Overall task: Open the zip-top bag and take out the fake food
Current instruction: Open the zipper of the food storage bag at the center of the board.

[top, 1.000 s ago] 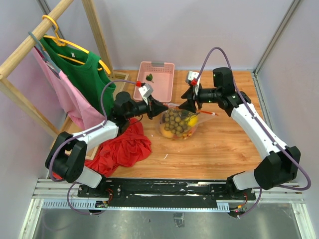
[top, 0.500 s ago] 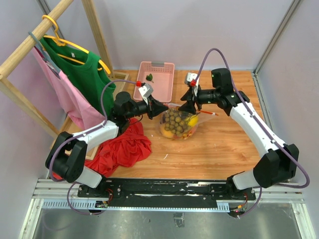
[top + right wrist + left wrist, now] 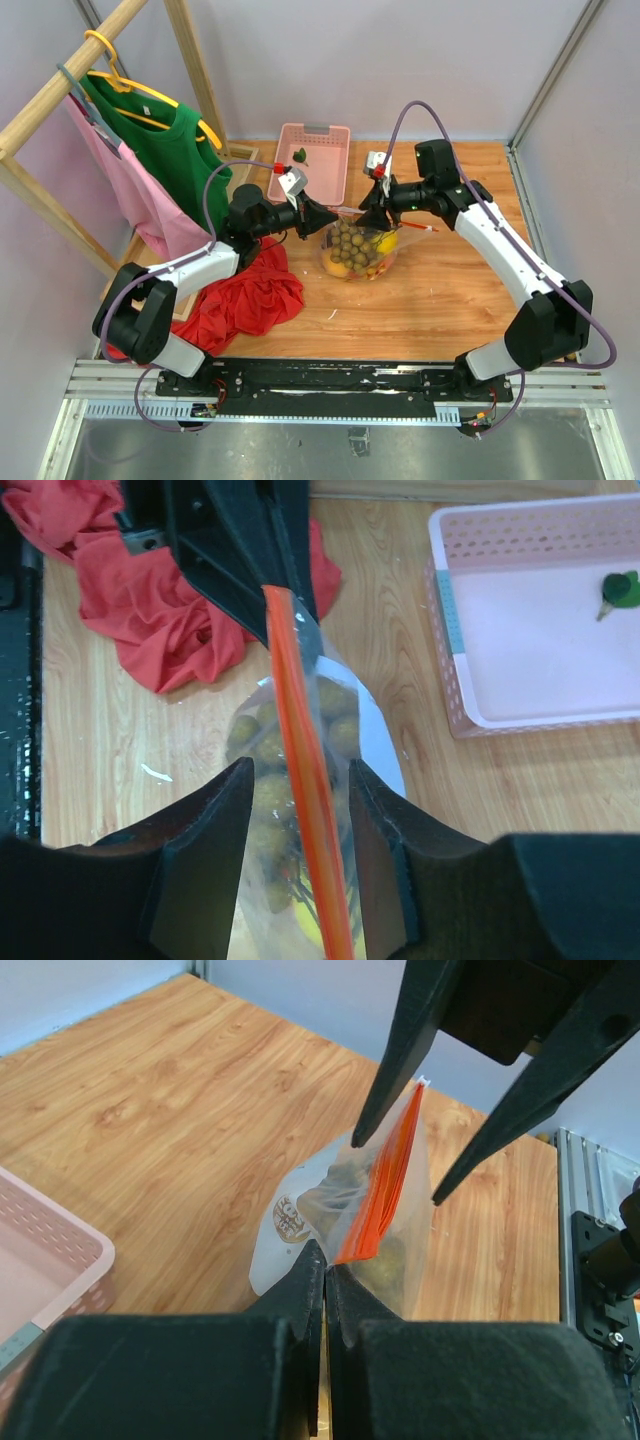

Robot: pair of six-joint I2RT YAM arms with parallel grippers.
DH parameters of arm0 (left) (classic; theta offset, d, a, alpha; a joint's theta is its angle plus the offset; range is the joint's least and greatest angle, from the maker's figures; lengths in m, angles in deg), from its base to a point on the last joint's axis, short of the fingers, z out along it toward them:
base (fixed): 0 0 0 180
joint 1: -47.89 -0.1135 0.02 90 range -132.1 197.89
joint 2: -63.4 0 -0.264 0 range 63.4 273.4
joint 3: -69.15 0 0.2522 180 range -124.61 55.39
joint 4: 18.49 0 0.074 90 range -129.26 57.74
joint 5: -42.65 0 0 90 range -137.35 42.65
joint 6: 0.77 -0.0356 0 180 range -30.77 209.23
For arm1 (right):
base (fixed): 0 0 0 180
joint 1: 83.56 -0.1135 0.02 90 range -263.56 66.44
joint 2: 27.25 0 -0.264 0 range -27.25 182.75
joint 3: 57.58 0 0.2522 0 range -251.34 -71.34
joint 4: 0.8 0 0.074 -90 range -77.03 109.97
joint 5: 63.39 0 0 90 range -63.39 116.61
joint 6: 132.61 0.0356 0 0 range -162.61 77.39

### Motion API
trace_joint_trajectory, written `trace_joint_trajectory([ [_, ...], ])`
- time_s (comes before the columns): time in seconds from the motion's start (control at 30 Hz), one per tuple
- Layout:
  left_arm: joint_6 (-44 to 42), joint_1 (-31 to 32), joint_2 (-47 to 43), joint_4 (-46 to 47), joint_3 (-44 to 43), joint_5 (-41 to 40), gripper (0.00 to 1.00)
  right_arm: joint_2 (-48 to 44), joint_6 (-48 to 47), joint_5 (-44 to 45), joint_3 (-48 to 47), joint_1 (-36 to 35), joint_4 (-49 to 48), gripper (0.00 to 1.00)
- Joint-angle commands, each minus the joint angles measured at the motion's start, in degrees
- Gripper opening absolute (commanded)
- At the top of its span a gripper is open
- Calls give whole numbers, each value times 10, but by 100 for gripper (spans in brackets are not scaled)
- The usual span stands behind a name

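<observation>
We've the L gripper (image 3: pixel 325 1260) clamped on the zip-top bag (image 3: pixel 372 262) mid-table, and our R gripper (image 3: pixel 300 770) just slid in, jaws narrowing but apart astride the zip strip (image 3: pixel 287 680): pull-open next, fake food (image 3: pixel 348 240) still inside.

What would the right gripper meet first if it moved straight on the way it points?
Likely the zip-top bag, whose orange-red zip strip lies between the right gripper's open fingers; just beyond, the left gripper pinching that strip.

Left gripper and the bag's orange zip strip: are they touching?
Touching. The left wrist view shows the left gripper, shut, pinching the near end of the zip strip between its fingertips.
</observation>
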Motion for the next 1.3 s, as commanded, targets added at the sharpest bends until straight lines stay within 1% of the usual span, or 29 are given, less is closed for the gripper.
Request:
trace_joint_trajectory([
  [0.0,2,4,4,25,-17,11,0,-14,-36,-78,-31,-6,35,46],
  [0.07,2,4,3,25,-16,11,0,-24,-27,-78,-27,-6,21,46],
  [0.2,2,4,2,25,-14,12,0,-28,15,-32,-22,1,-15,45],
  [0.33,1,4,1,25,-12,12,0,-19,17,-6,-22,3,-20,44],
  [0.43,1,4,-1,26,-10,11,0,-14,18,0,-24,3,-20,42],
  [0.53,2,4,-2,27,-9,10,0,-8,18,8,-25,3,-18,37],
  [0.67,4,4,-3,28,-9,9,0,-3,9,11,-26,2,-9,33],
  [1.03,5,5,-3,28,-7,9,0,10,-46,32,-5,-6,19,28],
  [1.27,6,5,-4,29,-5,9,0,16,-63,29,-2,-6,26,23],
])
